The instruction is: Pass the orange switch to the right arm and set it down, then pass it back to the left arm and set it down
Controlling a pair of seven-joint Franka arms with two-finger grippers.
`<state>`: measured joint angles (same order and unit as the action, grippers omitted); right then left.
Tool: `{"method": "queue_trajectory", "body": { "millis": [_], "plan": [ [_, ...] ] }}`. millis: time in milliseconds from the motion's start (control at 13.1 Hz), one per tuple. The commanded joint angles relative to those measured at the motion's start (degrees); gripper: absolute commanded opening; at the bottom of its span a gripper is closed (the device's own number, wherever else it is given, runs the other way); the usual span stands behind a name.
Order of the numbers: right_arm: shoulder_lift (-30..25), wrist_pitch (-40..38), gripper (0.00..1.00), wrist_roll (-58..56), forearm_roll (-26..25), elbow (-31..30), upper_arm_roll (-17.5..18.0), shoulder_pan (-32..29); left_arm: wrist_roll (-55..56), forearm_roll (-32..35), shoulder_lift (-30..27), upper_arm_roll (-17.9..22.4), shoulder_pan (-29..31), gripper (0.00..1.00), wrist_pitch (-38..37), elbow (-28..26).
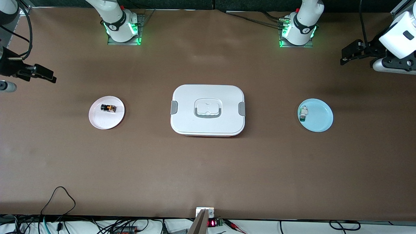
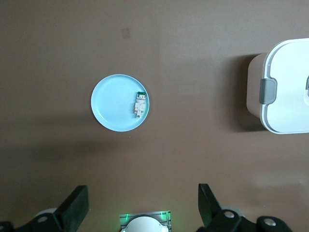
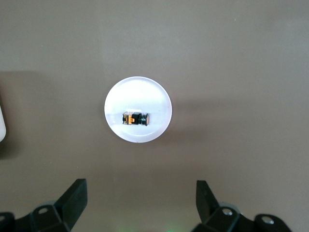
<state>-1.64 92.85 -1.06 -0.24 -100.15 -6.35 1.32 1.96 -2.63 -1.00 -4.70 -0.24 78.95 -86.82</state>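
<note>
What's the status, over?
Both grippers open, left high above the blue plate, right above the white plate. Switch untouched on white plate. Box sits between plates.

place: robotics lab bench
evidence: two bolted arm bases (image 1: 123, 27), brown table (image 1: 208, 169), loose cables (image 1: 58, 208) along its edge

The bench (image 1: 208, 169) has a matt brown, paper-like covering. The box (image 1: 208, 97) looks like smooth white plastic with grey clips. The pale pink plate (image 1: 97, 120) and light blue plate (image 1: 320, 120) look smooth, slightly glossy.
</note>
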Motion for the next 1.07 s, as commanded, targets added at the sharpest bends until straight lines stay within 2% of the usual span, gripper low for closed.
{"method": "queue_trajectory", "body": {
  "millis": [0,228,457,989],
  "plan": [
    [-1.8,-0.5,1.0,-0.3,0.2,-0.8,-0.5,-0.1,-0.4,1.1,-0.5,-0.3,-0.1,1.0,0.1,-0.4],
    [-1.4,-1.4,1.0,-0.3,0.2,0.7,-0.2,0.1,-0.4,1.1,-0.5,-0.3,-0.1,1.0,0.1,-0.4],
    [0.9,-3.6,1.0,-0.4,0.4,5.0,-0.2,0.2,-0.4,1.1,-0.5,-0.2,-0.1,1.0,0.0,-0.4],
    [1.7,-4.0,1.0,-0.3,0.4,5.0,-0.2,0.5,-0.4,1.1,-0.5,-0.2,-0.1,1.0,0.0,-0.4]
  ]
}}
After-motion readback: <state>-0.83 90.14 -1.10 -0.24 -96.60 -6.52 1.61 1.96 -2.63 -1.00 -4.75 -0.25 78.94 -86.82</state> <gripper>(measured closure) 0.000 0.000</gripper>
